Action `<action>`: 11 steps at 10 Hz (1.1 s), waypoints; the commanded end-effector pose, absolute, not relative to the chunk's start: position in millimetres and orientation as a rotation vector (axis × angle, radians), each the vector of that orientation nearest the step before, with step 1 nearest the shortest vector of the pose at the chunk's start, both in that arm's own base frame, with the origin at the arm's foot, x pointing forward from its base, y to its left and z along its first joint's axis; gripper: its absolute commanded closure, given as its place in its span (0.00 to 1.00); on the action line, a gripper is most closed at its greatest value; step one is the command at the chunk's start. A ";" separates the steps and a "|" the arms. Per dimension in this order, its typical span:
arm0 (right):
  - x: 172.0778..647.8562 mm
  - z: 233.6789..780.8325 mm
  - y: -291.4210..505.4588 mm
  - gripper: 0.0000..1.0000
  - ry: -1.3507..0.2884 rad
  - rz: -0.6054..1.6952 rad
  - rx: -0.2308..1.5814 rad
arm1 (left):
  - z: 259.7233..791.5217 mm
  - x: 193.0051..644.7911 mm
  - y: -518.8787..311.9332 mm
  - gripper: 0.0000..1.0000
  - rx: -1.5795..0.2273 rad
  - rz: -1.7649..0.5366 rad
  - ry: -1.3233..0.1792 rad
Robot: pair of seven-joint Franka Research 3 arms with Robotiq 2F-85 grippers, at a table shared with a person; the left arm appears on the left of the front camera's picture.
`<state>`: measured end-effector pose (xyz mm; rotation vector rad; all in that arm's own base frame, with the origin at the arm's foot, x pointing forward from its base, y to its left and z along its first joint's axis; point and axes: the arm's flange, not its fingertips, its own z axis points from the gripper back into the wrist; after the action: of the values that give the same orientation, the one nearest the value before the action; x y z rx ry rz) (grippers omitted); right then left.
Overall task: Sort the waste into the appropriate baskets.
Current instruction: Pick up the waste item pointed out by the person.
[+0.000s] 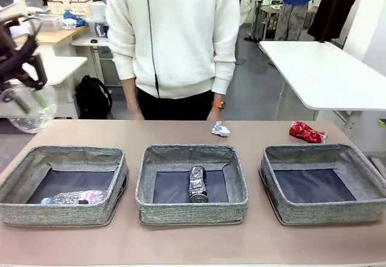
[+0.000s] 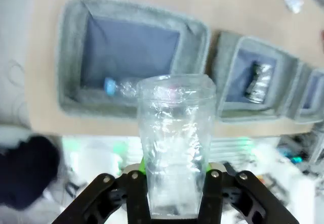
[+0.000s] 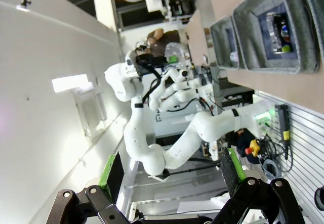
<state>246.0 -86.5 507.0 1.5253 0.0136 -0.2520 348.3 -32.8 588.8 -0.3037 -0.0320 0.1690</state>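
My left gripper hangs high above the table's left end, shut on a clear plastic cup. In the left wrist view the cup stands between the fingers, above the left basket. That basket holds a clear plastic bottle. A crushed dark can lies in the middle basket. The right basket has a bare bottom. A red can and a paper wad lie on the table behind the baskets. My right gripper is open, with nothing between its fingers.
A person in a white top stands at the table's far edge, arms hanging down. A strip of bare table runs in front of the baskets. The right wrist view shows my left arm and the baskets from afar.
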 end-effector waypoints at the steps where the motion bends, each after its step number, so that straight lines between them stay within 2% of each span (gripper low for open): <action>1: 244.3 508.4 -87.3 0.00 0.012 -0.237 1.528 | 597.2 353.7 -33.2 0.63 -0.363 0.300 0.040; 3: 244.3 508.4 -87.3 0.00 0.012 -0.237 1.528 | 597.2 353.7 -33.2 0.63 -0.363 0.300 0.040; 4: 244.3 508.4 -87.3 0.00 0.012 -0.237 1.528 | 584.9 352.3 -29.6 0.63 -0.315 0.203 -0.009; 6: 244.3 508.4 -87.3 0.00 0.012 -0.237 1.528 | 640.3 335.3 -111.8 0.63 -0.364 0.059 -0.108; 7: 244.3 508.4 -87.3 0.00 0.012 -0.237 1.528 | 673.6 330.1 -158.6 0.63 -0.396 0.062 -0.169; 9: 244.3 508.4 -87.3 0.00 0.012 -0.237 1.528 | 717.8 328.5 -250.8 0.63 -0.384 0.013 -0.176; 11: 244.3 508.4 -87.3 0.00 0.012 -0.237 1.528 | 736.9 325.0 -329.0 0.63 -0.375 -0.060 -0.126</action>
<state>246.2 -86.1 506.9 1.5240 0.0143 -0.2513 298.7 -316.1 730.2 -0.4132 -0.1583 -0.0629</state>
